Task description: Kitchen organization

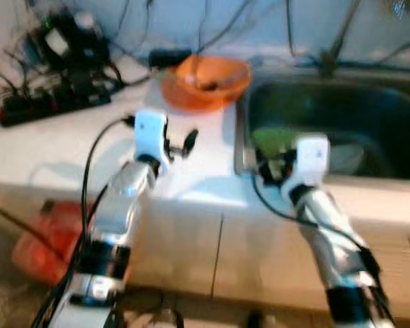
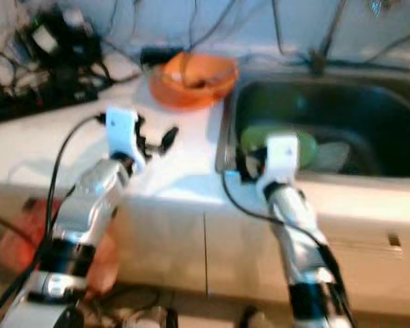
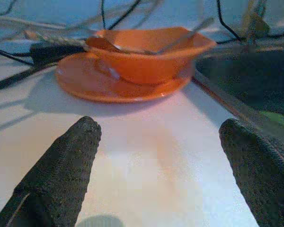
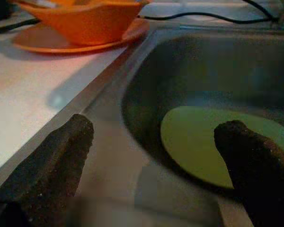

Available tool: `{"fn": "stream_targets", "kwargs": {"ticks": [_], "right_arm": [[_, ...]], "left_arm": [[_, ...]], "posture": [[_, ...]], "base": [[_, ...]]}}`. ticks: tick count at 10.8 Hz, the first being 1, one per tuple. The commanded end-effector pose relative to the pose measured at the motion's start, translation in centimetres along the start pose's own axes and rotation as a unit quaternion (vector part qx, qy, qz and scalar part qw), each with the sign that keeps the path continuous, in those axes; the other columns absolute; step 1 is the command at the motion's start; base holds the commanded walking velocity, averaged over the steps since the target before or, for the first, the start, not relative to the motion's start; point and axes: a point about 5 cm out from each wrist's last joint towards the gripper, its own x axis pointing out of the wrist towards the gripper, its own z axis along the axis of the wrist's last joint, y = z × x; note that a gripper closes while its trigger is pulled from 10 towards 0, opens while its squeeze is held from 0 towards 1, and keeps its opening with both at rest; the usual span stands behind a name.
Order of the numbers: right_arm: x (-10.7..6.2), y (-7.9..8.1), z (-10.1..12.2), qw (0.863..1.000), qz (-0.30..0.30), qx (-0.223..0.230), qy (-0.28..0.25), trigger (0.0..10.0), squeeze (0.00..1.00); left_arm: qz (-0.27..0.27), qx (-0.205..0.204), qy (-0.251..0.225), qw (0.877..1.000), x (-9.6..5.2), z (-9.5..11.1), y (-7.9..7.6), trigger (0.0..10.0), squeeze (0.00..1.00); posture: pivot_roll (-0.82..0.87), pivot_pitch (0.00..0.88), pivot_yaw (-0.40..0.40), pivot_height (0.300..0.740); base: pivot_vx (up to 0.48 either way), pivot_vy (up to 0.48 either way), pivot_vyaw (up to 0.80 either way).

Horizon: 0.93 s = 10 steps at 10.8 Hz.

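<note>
Orange bowl [image 3: 146, 56] on orange plate [image 3: 118, 87] on table [image 3: 146, 156], straight ahead of left gripper [image 3: 158, 165], fingers spread, empty. Right gripper [image 4: 154, 156] spread over sink [image 4: 203, 71], green plate [image 4: 217, 142] just ahead.

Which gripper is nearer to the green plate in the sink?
Right. The right gripper hangs open over the sink's near rim, just before the green plate. The left gripper is over the counter, facing the orange bowl.
</note>
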Motion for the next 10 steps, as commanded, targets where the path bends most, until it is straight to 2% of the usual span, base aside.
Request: {"fn": "stream_targets", "kwargs": {"ticks": [1,2,5,6,7,10], "right_arm": [[-0.3,-0.6,-0.2,1.0,0.0,-0.006,0.017,10.0,0.0],[-0.5,-0.8,-0.3,1.0,-0.003,-0.007,0.019,10.0,0.0],[-0.7,0.1,-0.1,1.0,0.008,-0.006,0.028,10.0,0.0],[-0.7,-0.2,0.8,1.0,-0.005,-0.026,-0.011,10.0,0.0],[-0.8,-0.4,2.3,0.997,-0.018,-0.03,-0.064,10.0,0.0],[-0.8,-0.6,4.9,0.99,-0.028,-0.049,-0.131,10.0,0.0]], "left_arm": [[0.003,-0.006,0.001,1.0,0.1,0.1,0.5,10.0,0.0],[0.003,-0.007,-0.003,1.0,0.2,0.3,0.5,10.0,0.0],[-0.007,-0.013,-0.011,1.0,0.5,0.7,0.2,10.0,0.0],[-0.004,-0.014,-0.028,0.999,0.4,1.1,0.3,10.0,0.0],[0.007,-0.017,-0.066,0.998,-0.1,1.9,0.5,10.0,0.0],[0.019,-0.022,-0.11,0.994,-1.9,2.5,0.2,10.0,0.0]], "posture": [[0.01,0.169,0.051,0.74],[0.01,0.172,0.05,0.74],[0.02,0.182,0.05,0.74],[0.02,0.177,0.052,0.74],[0.02,0.168,0.051,0.74],[0.02,0.155,0.04,0.74]], "base": [[0.0,0.0,0.0],[0.0,0.0,0.0],[0.0,0.0,0.0],[0.0,0.0,0.0],[0.0,0.0,0.0],[0.0,0.0,0.0]]}}
